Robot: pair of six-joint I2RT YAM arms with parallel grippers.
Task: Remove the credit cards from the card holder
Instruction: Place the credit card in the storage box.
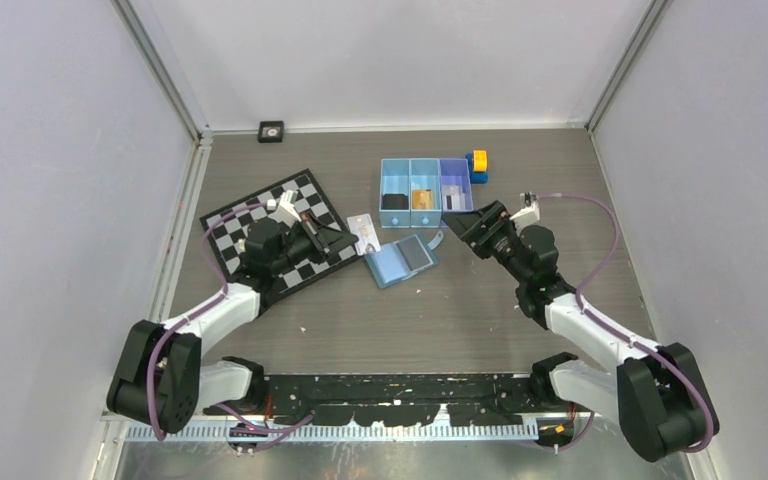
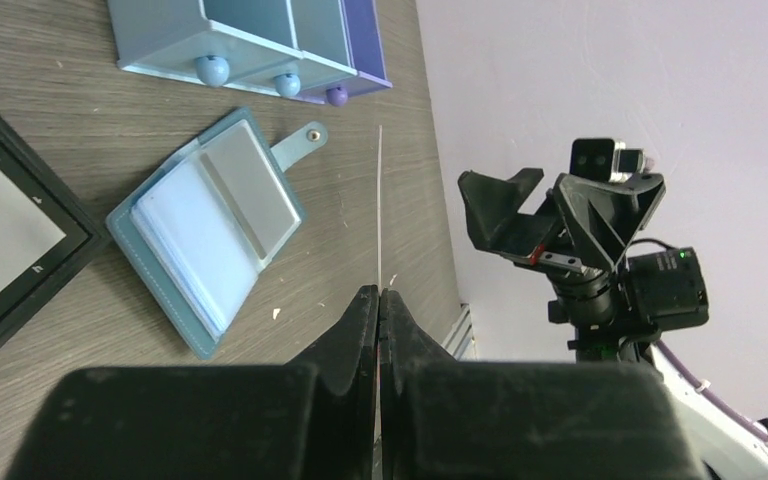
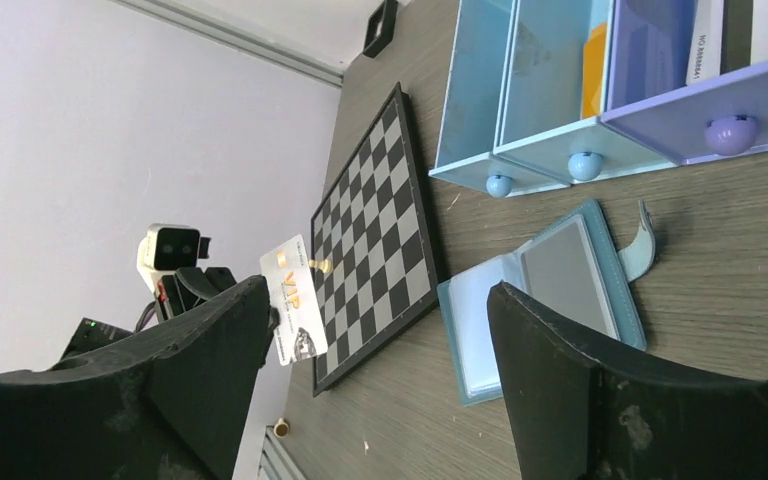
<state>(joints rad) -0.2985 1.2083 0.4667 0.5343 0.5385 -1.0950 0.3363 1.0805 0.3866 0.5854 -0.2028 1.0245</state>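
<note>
Between the shut fingers of the left hand [image 2: 378, 300] a whitish credit card [image 3: 290, 300] is gripped by its edge and held clear of the surface [image 1: 440, 310], so one card is judged already out. Just ahead of that hand, the card holder [image 1: 400, 262] lies opened flat; whether a second card sits in its pockets cannot be told. Across the holder, the right hand [image 3: 380, 300] is held wide open and empty. Bare surface is left on the near side of the holder for setting cards down. The chessboard [image 1: 280, 225] beneath the left hand and the tray [image 2: 160, 45] beyond the holder narrow the room.
</note>
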